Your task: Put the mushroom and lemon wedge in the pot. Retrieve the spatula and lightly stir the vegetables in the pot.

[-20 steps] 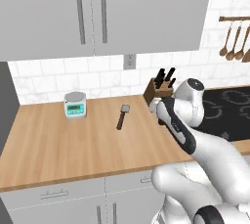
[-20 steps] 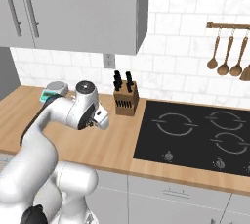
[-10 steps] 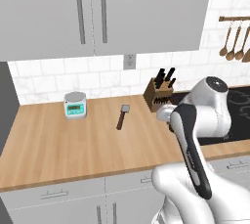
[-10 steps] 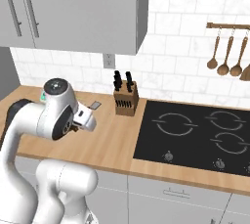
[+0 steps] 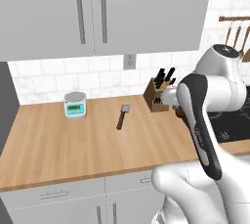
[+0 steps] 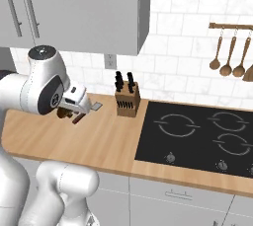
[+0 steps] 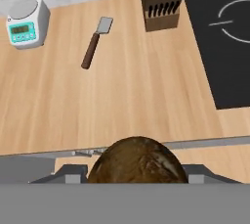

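My gripper (image 6: 67, 113) hangs above the wooden counter, left of the knife block, and is shut on the mushroom (image 7: 137, 162), a dark brown rounded cap that sits between the fingers at the bottom of the hand view. The spatula (image 7: 95, 41) lies flat on the counter between the scale and the knife block, grey blade toward the wall and brown handle toward the front edge; it also appears in the left base view (image 5: 122, 116). The pot and the lemon wedge are out of view.
A knife block (image 6: 126, 101) stands by the wall beside the black hob (image 6: 197, 136). A small kitchen scale (image 5: 75, 105) sits at the back left of the counter (image 5: 73, 145). Wooden utensils (image 6: 228, 52) hang on a rail at the right.
The arm has swung and its elbow has risen. The hand, still holding the mushroom, has risen too. The spatula has stayed in place.
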You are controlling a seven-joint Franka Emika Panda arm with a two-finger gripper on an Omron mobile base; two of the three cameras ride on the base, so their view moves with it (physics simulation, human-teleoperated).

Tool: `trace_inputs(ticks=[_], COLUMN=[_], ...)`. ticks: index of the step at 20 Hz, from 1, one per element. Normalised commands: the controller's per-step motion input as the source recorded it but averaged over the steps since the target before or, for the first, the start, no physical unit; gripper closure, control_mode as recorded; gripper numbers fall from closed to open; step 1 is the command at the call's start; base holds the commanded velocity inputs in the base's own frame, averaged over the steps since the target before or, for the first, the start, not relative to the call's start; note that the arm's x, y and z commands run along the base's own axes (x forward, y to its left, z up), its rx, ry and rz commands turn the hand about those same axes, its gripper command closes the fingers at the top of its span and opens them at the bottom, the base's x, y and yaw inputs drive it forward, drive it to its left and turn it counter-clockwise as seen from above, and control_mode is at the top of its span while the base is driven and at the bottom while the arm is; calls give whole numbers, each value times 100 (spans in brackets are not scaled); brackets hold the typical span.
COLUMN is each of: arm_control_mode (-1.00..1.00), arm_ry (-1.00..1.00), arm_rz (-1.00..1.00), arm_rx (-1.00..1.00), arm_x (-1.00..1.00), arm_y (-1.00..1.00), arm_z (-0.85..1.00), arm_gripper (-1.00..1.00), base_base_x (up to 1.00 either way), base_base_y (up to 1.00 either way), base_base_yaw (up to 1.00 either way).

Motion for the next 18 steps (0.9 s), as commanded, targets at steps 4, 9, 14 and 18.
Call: trace_inputs(ticks=[4,9,14,18], arm_control_mode=[-100,-100,100,100], arm_ry=[1,0,0,0], arm_rz=[0,0,0,0], arm_rx=[0,0,0,0], arm_x=[0,0,-1,0], arm_y=[0,0,0,0], arm_z=[0,0,0,0], arm_gripper=[100,100,100,100], base_base_x=[0,0,-5,-35], base_base_y=[0,0,-6,-98], base_base_yaw=[0,0,0,0])
